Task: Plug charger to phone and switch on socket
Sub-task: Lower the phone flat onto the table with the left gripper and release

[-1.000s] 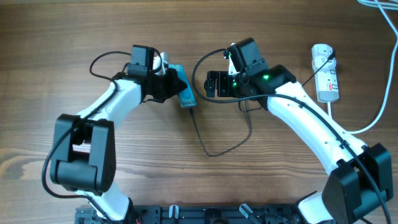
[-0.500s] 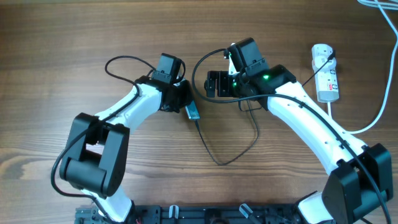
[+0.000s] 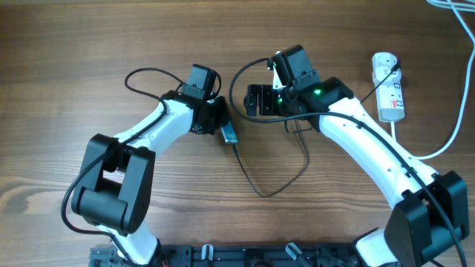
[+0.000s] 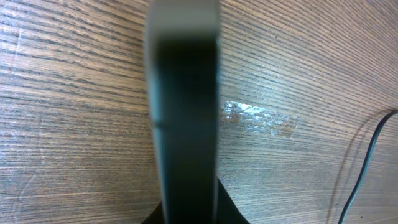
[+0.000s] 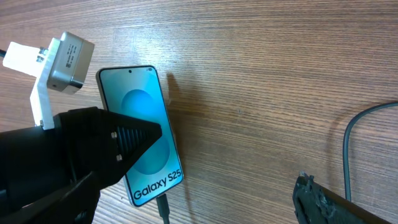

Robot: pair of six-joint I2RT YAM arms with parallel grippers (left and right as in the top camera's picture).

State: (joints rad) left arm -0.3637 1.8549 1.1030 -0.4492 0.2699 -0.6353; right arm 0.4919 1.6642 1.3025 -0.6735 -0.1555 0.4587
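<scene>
The phone (image 3: 230,134) is pinched narrowly by the left end effector (image 3: 219,124), likely to steady it for the charger (image 3: 256,185), whose plug sits at the phone's lower end. Just beside the phone, the right end effector (image 3: 256,100) is spread wide, empty. That plug is shown by the right wrist view and overhead. The socket (image 3: 388,87), well apart from the phone, is shown only overhead.

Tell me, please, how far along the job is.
Seemingly done: the charger is plugged into the phone at its lettered end. In hand: the left end effector grips the phone. Left, apparently: the socket switch; the right end effector is open, away from it.
</scene>
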